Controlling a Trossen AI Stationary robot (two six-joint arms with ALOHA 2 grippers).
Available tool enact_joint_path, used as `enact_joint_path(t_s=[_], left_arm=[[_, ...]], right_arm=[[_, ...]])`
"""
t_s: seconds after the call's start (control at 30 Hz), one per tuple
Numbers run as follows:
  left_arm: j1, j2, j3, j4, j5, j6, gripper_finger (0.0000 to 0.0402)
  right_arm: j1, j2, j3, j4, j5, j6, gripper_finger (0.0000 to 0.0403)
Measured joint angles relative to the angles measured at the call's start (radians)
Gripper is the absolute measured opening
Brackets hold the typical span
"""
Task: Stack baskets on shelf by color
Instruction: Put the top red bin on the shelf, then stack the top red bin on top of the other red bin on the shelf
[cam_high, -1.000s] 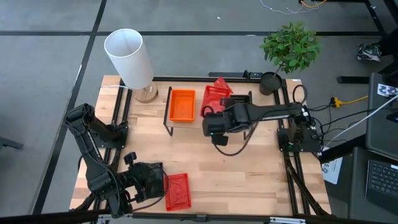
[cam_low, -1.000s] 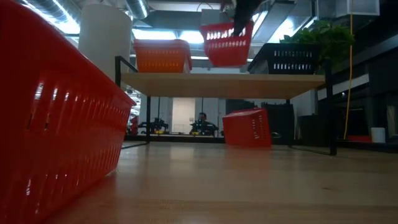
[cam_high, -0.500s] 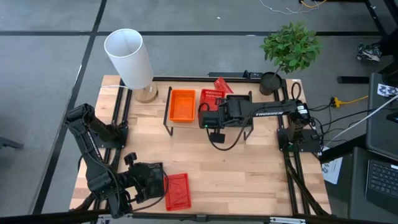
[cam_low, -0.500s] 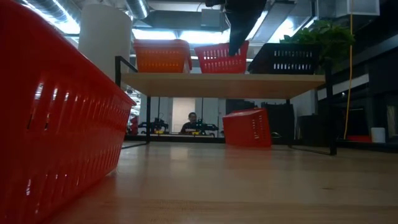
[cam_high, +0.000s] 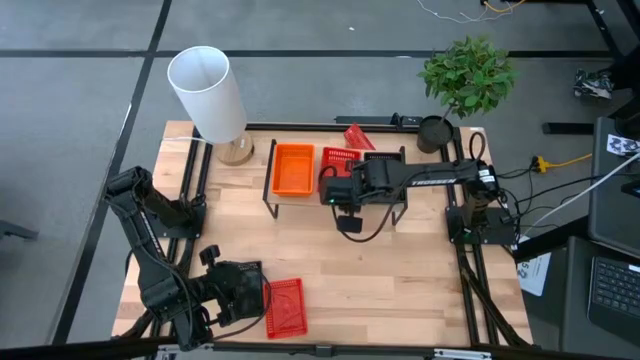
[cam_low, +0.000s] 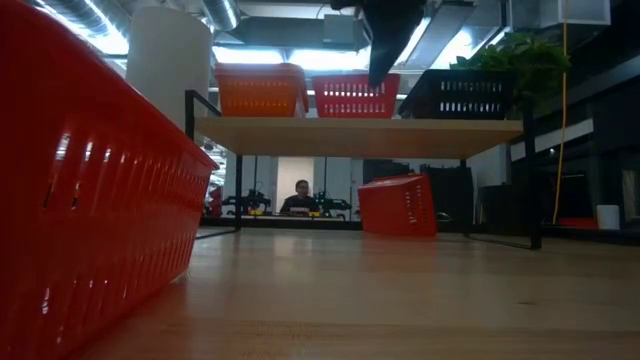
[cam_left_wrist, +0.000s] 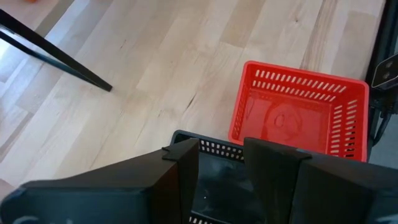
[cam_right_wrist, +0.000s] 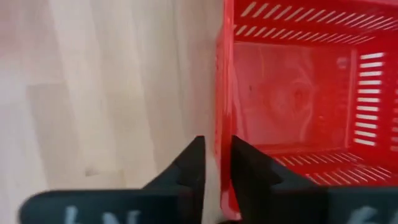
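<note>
Straddling the red basket's (cam_right_wrist: 298, 93) wall on the shelf (cam_low: 360, 135), the right gripper's (cam_right_wrist: 216, 163) jaws are opening.

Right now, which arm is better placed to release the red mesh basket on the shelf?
Right. The right gripper is opening around the wall of the red mesh basket resting on the light-wood shelf. The left gripper waits at the table's near edge.
</note>
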Motion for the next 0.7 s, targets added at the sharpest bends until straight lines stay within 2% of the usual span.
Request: enact_joint_path(t_s=[0.23,0.5,0.57,0.7], left_arm=[[0.001,0.000,0.000,0.000,0.000,0.000,0.0119],[0.001,0.000,0.000,-0.001,0.000,0.000,0.0119],[0.001,0.000,0.000,-0.001,0.000,0.000,0.0119],[0.001,0.000,0.000,-0.002,0.000,0.000,0.0119]], right_arm=[[0.000,-0.001,0.087,-0.028,0.000,0.000,0.0122],[0.000,-0.002,0.372,-0.194,0.012,0.056,0.0133],[0.000,-0.002,0.448,-0.223,0.058,0.054,0.0133],[-0.003,-0.086,0.396,-0.178,0.234,-0.001,0.0133]])
